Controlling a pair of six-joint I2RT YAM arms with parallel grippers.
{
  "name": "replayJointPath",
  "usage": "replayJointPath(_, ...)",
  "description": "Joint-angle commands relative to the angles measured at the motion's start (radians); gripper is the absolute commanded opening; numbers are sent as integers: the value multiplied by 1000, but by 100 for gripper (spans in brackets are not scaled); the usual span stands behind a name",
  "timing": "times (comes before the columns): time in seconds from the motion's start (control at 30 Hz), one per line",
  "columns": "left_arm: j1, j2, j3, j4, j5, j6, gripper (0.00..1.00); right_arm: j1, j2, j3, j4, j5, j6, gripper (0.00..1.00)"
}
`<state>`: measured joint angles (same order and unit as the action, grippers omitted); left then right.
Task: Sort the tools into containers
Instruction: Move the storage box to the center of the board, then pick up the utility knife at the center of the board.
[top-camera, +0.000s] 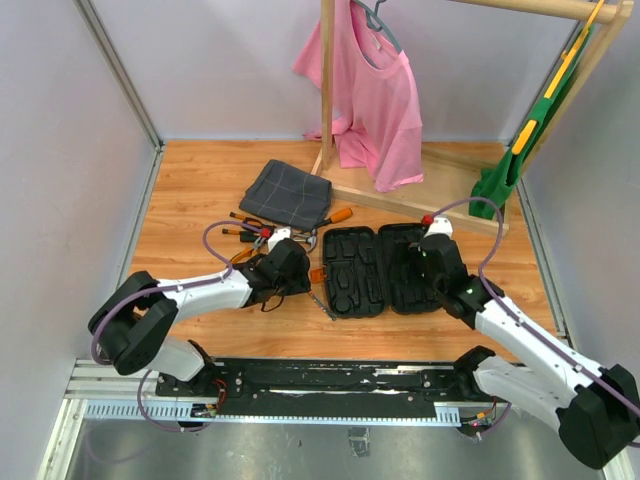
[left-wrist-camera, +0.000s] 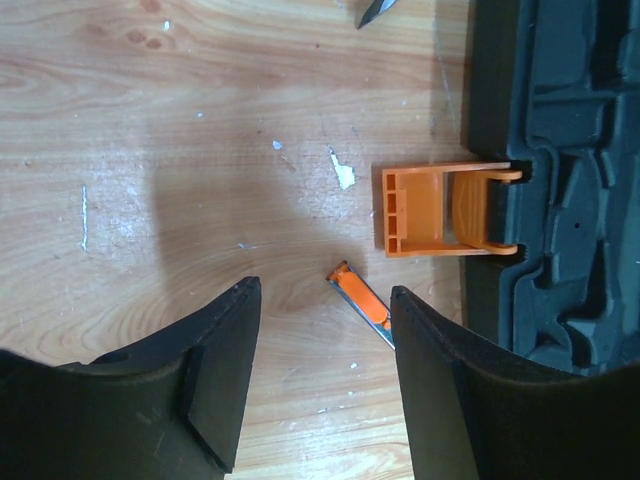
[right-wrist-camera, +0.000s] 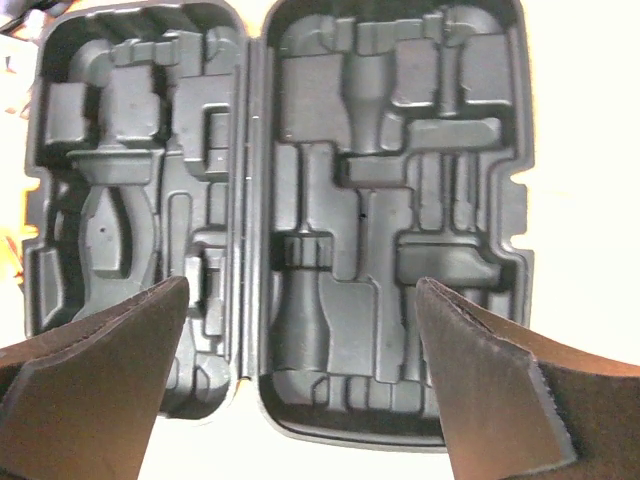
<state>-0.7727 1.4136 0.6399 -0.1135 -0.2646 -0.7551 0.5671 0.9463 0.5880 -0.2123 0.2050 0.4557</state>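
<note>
Tool case (right-wrist-camera: 350, 200) open under R gripper (right-wrist-camera: 302, 287), spread | L gripper (left-wrist-camera: 325, 290) spread, near clasp (left-wrist-camera: 435, 210)

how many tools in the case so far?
0. Both halves of the open tool case show only empty moulded slots, though fingers of the right gripper cover the near corners. The tools lie on the table left of it, beside the grey cloth.
</note>
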Motion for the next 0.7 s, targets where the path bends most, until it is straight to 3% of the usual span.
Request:
replayJointPath(0.0,-21,43,33,-44,-54,-77,59,-16,-85,-54,2,115,55,99)
replayJointPath(0.47,-64,124,107,-120,-116,-143,62,-19,-204,-130,-8,166,89,99)
replayJointPath(0.67,-107,181,172,-212,-162,-177,56,-20,-200,-146,-4,169,99,99)
